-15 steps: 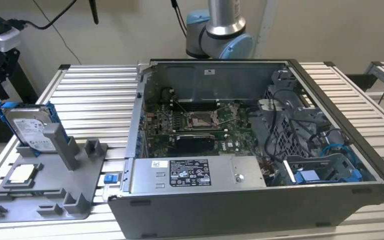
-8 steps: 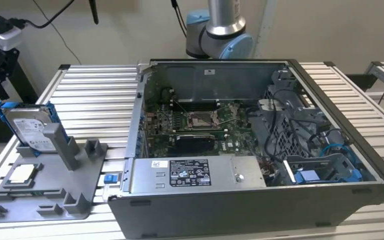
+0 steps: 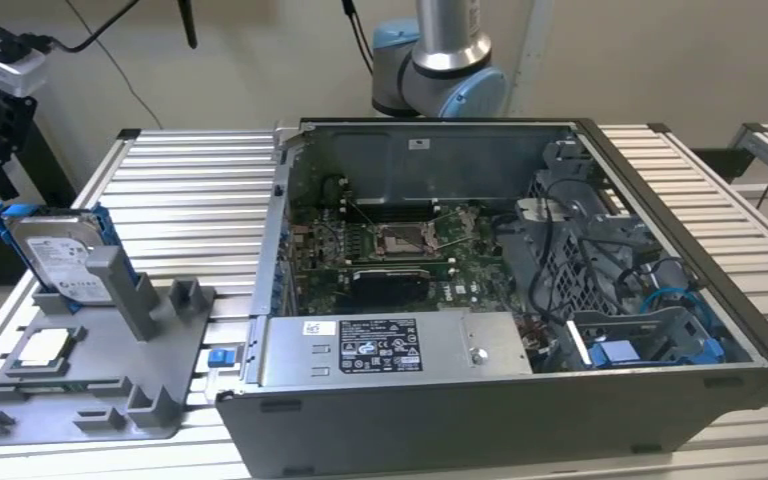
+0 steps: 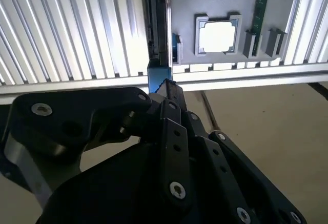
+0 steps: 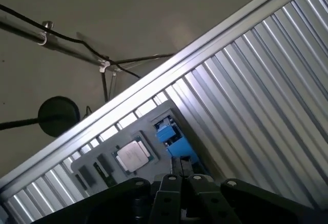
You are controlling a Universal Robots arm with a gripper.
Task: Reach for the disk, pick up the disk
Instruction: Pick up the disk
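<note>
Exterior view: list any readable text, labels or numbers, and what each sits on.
Nothing can be quoted; all the print is too small to read.
White label on the disk: unreadable.
Dark label on the power supply: lines and symbols, unreadable.
White sticker beside that label: unreadable.
White sticker on the computer case back wall: unreadable.
Chip in the grey stand: no legible marking.

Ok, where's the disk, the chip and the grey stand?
the disk (image 3: 53, 258), exterior view, its white label.
the chip (image 4: 218, 35), second wrist view, its pale top.
the grey stand (image 3: 171, 355), exterior view, its flat base.
</note>
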